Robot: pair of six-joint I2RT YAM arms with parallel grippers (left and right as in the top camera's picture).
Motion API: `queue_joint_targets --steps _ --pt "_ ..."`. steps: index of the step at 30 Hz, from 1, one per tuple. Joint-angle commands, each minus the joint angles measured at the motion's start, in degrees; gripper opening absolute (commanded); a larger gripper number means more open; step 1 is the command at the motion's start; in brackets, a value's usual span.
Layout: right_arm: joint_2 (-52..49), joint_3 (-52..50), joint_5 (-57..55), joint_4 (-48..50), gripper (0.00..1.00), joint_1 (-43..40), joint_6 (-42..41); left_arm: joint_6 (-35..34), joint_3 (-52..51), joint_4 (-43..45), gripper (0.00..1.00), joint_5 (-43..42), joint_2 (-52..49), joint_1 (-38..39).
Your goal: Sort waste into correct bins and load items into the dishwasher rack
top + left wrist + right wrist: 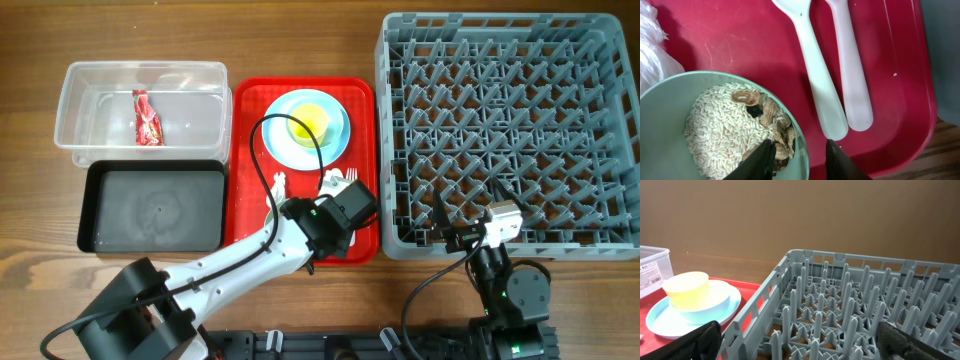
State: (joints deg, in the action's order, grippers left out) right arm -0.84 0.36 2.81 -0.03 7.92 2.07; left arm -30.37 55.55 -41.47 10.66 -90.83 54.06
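A pale mint bowl (670,130) holding loose white rice (720,125) and brown food bits (771,117) sits on the red tray (740,40). My left gripper (800,162) is open and straddles the bowl's rim, one finger in the food and the other outside with a small gap. In the overhead view the left gripper (335,222) hides the bowl. The white fork and spoon (832,85) lie beside the bowl, with crumpled white paper (650,45) behind it. My right gripper (805,342) hangs wide open over the dishwasher rack (510,130). A red wrapper (147,117) lies in the clear bin (90,80).
The shallow black bin (152,207) sits in front of the clear one. At the back of the tray a light blue plate (335,135) carries a pale blue bowl (710,307) with the yellow cup (307,122) in it. The rack's wall (760,305) borders the tray's right side.
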Motion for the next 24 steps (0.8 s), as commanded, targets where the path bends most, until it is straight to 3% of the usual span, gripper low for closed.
queue_joint_targets --steps 1,9,12,15,20,24 --pt "0.2 -0.07 0.66 0.13 1.0 -0.24 0.57 -0.57 -0.39 0.37 0.33 -0.09 -0.5 0.11" --pt "0.2 -0.07 0.66 0.13 1.0 -0.24 0.57 -0.52 -0.44 1.03 0.28 0.31 -3.48 0.09" --pt "0.2 -0.07 0.66 0.13 1.0 -0.24 0.57 -0.55 -0.44 -1.4 0.17 4.46 -3.58 0.09" --pt "0.2 -0.07 0.66 0.13 1.0 -0.24 0.57 -0.57 -0.44 -6.71 0.14 10.03 -3.58 0.04" --pt "0.2 -0.07 0.63 0.13 1.0 -0.24 0.57 -0.61 -0.44 -12.22 0.15 11.5 -3.56 0.04" --pt "0.2 -0.07 0.66 0.13 0.99 -0.24 0.57 -0.59 -0.44 -14.67 0.27 11.5 -3.56 0.04"
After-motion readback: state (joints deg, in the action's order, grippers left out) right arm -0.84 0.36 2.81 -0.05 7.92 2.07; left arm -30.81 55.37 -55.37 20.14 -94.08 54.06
